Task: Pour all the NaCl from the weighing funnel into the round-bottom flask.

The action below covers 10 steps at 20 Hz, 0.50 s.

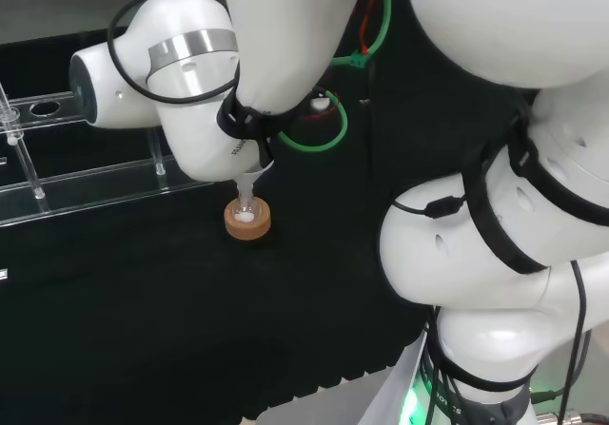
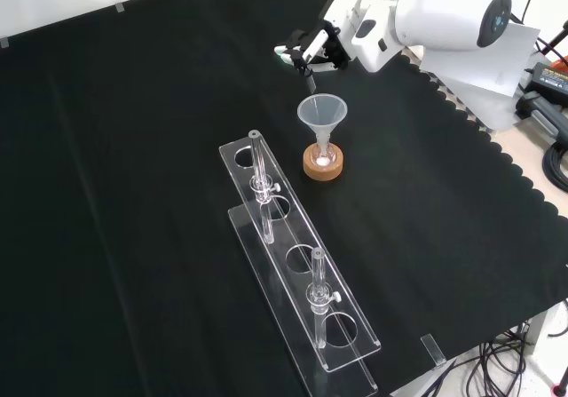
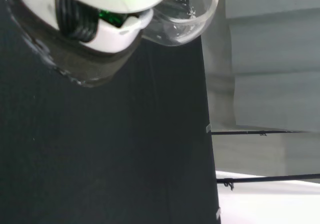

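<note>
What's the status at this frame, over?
Hand above and behind the funnel, fingers unclear. Funnel upright in flask on cork ring. White grains at flask bottom. Tube rack alongside, clear of it.

In the front view a funnel point(image 2: 321, 113) sits in the flask point(image 2: 323, 156) on a stand point(image 2: 322, 165), right of the rack point(image 2: 297, 277).

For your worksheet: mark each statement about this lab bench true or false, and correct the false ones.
1. A clear funnel stands upright over the cork ring. True.
2. The cloth is white. False: it is black.
3. The clear rack holds two upright glass pieces in the front view. True.
4. The hand rests on the rack. False: in the front view it is beyond the funnel, apart from the rack.
</note>
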Each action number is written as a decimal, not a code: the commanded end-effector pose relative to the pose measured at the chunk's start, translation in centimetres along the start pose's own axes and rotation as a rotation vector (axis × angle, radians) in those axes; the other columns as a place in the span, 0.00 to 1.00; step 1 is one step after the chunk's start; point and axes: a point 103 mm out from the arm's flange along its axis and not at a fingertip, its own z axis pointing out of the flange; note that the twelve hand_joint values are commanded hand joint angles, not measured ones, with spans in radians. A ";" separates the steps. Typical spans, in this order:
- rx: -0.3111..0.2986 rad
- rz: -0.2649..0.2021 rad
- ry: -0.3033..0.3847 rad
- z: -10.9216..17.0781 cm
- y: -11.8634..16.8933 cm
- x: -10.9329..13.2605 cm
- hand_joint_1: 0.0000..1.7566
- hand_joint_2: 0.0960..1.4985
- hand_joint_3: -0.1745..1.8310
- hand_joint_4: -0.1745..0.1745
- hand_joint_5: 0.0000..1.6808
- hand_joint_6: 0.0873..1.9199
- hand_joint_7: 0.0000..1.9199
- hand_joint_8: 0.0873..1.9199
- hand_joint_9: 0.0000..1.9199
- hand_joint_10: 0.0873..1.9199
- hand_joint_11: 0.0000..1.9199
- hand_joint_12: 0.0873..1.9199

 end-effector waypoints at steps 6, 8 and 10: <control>-0.061 0.064 0.177 0.9 -0.3 -1.3 0.64 0.39 0.38 1.00 0.84 0.16 0.91 0.00 0.60 0.03 0.06 0.77; -0.054 0.090 0.207 0.9 -0.1 -1.7 0.64 0.39 0.38 1.00 0.84 0.16 0.91 0.00 0.60 0.03 0.06 0.77; -0.050 0.110 0.227 1.0 0.2 -2.0 0.64 0.39 0.38 1.00 0.84 0.16 0.91 0.00 0.60 0.03 0.06 0.77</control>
